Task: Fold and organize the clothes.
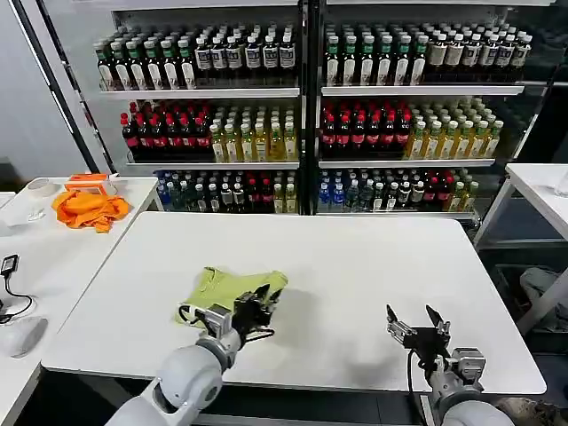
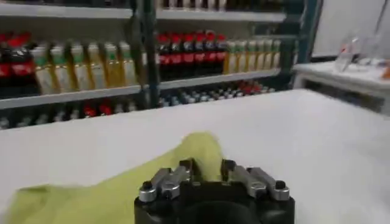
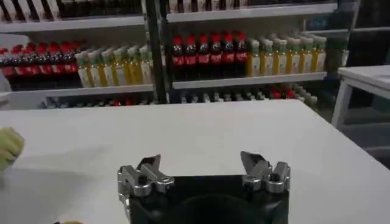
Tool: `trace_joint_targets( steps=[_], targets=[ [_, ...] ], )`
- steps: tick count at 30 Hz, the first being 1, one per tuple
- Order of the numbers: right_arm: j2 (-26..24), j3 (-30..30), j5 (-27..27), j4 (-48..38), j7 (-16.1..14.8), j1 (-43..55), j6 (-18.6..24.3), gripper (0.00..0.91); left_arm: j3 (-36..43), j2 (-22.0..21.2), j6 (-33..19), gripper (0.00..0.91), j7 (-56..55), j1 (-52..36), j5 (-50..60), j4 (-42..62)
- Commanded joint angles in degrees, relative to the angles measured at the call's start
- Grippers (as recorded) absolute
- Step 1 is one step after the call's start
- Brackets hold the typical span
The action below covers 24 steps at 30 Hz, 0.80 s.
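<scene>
The T-shirt [image 1: 232, 289] lies in a smooth, folded lime-green piece on the white desk [image 1: 355, 266], left of the middle and toward the near edge. In the left wrist view the cloth [image 2: 122, 189] rises in a soft fold right in front of the claw body.

The left claw [image 1: 260, 303] sits at the shirt's near right edge, fingers [image 2: 189, 167] drawn narrow with the green fabric between and against them, so it is gripping the shirt. Its arm comes in from the lower left.

The right claw [image 1: 415, 321] hovers over bare desk near the front right edge, well apart from the shirt, fingers [image 3: 253, 163] spread wide with nothing between them. In its wrist view a bit of the green cloth [image 3: 9, 146] shows at the left edge.

On a side desk to the left lies an orange cloth [image 1: 87, 209]. Behind stand shelves [image 1: 302, 91] packed with bottles
</scene>
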Motion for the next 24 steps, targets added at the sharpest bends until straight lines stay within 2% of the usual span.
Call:
trace_joint_targets(
  steps=[1,5,10,15,20,24],
  targets=[
    [0.3,-2.6,0.0,-0.9,-0.1,1.6,0.0,0.907,2.9,-5.8,-4.7,0.907,-0.8,-0.2,-6.9,-0.7],
    [1.4,-7.3,0.1,-3.1,-0.2,4.5,0.7,0.907,-0.6,-5.6,-4.7,0.907,-0.6,4.5,-10.3,-3.9],
    [3.8,-16.5,2.1,-7.0,0.2,11.3,1.4,0.907,-8.4,-4.0,-5.4,0.907,-1.6,8.8,-9.9,-5.4],
    [7.7,-22.8,8.6,-11.8,2.0,17.9,0.8,0.907,-17.2,-2.1,-6.8,0.907,-2.4,13.0,-8.6,-6.6],
    [13.0,-27.4,14.7,-20.1,4.8,25.0,1.0,0.907,-21.3,-2.1,-7.0,0.907,-2.6,15.4,-8.8,-7.1],
    [17.0,-29.3,18.3,-25.0,5.3,29.0,0.3,0.907,-22.5,-2.6,-7.0,0.907,-2.7,16.1,-8.8,-7.7]
  ],
)
